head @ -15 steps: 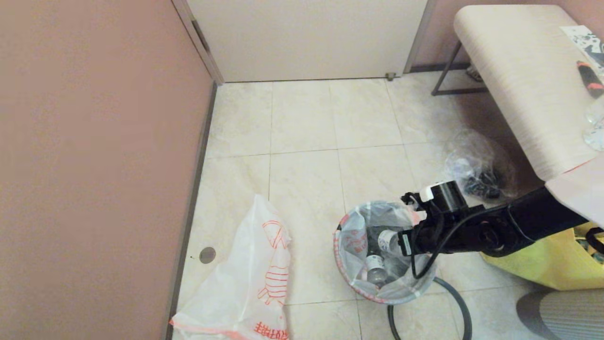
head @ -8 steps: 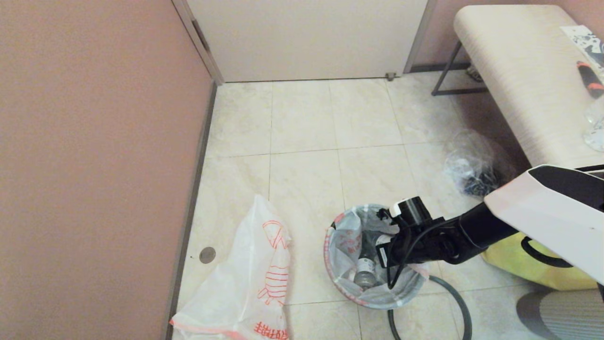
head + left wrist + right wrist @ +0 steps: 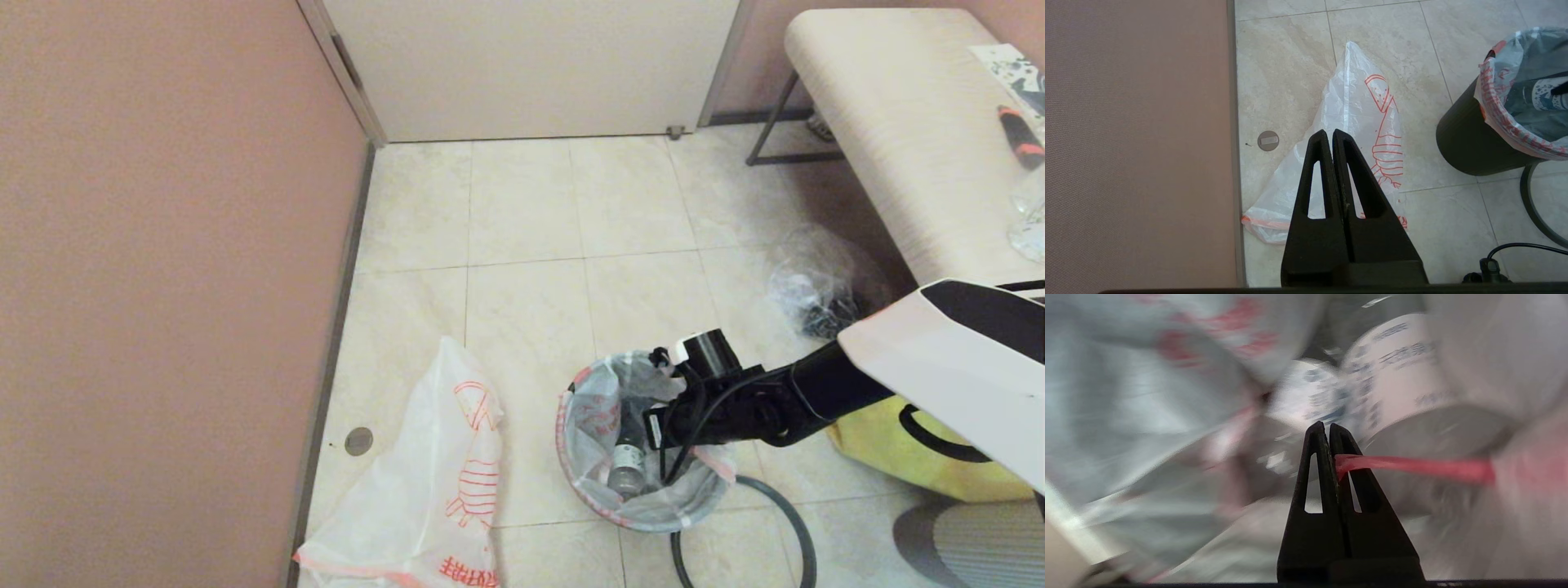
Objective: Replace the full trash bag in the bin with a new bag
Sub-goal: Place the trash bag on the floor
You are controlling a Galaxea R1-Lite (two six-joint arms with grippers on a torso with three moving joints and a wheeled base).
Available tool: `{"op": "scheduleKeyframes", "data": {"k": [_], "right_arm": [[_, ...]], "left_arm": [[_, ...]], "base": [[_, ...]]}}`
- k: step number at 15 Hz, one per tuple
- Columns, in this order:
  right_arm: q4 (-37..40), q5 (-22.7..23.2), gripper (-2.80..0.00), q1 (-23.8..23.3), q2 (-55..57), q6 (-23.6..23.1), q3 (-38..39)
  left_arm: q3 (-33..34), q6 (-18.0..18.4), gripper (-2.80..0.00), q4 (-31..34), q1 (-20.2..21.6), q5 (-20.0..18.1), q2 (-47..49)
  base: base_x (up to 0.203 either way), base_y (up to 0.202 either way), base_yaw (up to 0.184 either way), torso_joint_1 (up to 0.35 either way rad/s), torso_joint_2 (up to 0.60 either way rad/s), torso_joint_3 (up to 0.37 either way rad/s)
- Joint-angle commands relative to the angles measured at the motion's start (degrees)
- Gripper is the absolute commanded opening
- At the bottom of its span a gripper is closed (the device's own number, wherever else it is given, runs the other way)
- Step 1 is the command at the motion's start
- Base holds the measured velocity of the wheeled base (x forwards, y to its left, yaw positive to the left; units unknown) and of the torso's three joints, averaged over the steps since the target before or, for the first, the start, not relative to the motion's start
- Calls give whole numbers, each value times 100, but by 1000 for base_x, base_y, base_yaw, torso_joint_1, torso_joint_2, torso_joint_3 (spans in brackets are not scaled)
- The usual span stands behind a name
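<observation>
The bin (image 3: 1470,139), small, round and black, stands on the floor tiles. It is lined with the full bag (image 3: 600,416), which holds bottles (image 3: 627,474). My right gripper (image 3: 1327,426) is down inside the bin's mouth, shut on the full bag's red drawstring band (image 3: 1412,465), which stretches taut to one side. The new bag (image 3: 433,482) lies limp and flat on the floor to the left of the bin, by the wall. My left gripper (image 3: 1328,134) hangs above the new bag (image 3: 1355,114), shut with nothing in it. The dark grey hoop (image 3: 796,523) lies on the floor beside the bin.
A pink wall (image 3: 163,286) runs close along the left. A round floor plug (image 3: 358,441) sits beside the new bag. A yellow bag (image 3: 922,457) and a clear bag of dark items (image 3: 824,286) lie to the right, below a cushioned bench (image 3: 906,139). A door (image 3: 531,65) closes the back.
My right arm has swung left and reached further over the bin. The bin with its full bag has shifted a little to the left. The new bag has not moved.
</observation>
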Motion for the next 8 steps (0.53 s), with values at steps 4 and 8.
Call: {"op": "scheduleKeyframes", "data": {"k": [4,8], "right_arm": [[121,985,-280,-75,-520,812,-18],[254,942,-280,-253,-433,871,-9]], "left_arm": [[26,3,-280,-2,1,-2,-2],[26,3,-280,-2,1,4,-2]], "base": [[0,0,0,0,0,0],[0,0,0,0,0,0]]}}
